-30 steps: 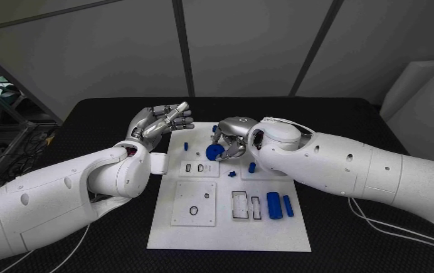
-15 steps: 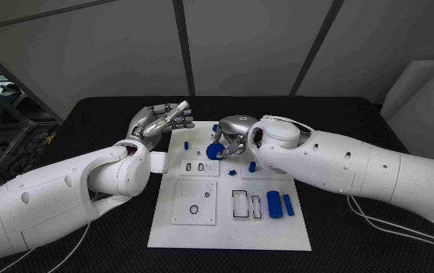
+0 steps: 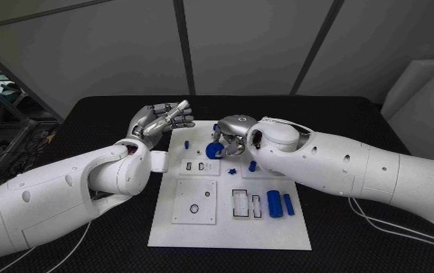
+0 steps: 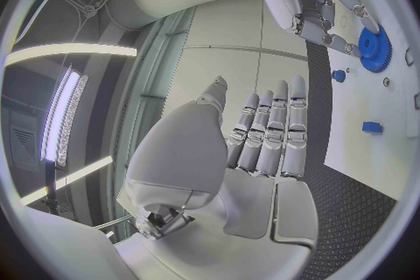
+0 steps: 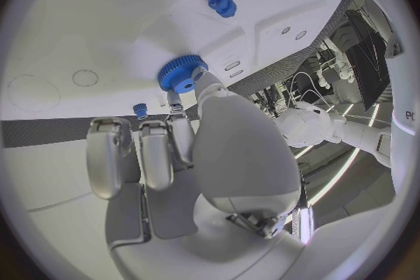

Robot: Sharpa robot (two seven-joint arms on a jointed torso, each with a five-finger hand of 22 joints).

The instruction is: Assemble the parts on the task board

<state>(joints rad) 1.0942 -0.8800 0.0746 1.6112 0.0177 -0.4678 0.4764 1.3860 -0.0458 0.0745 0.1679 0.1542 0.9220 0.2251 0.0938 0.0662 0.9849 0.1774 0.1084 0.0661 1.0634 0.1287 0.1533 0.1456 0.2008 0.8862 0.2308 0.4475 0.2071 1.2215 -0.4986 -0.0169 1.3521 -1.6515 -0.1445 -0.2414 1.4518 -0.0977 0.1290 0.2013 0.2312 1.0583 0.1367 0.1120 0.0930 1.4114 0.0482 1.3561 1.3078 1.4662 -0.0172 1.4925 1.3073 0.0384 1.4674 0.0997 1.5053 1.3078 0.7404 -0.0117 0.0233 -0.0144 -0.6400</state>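
Head view: a blue gear [image 3: 214,151] is pinched by the right hand [image 3: 232,136] over the task board [image 3: 231,229], near a small blue peg [image 3: 186,144], its face tilted; the left hand [image 3: 161,121] is raised beside the board, fingers together, empty

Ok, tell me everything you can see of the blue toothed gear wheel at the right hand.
The blue toothed gear wheel is a round disc, plastic by its look, with fine teeth all round its rim and a smooth raised hub at its centre. It sits over the far part of the white task board. The right hand holds it, fingertips at its rim and hub. The left wrist view shows it over the board, beside the right hand's fingers.
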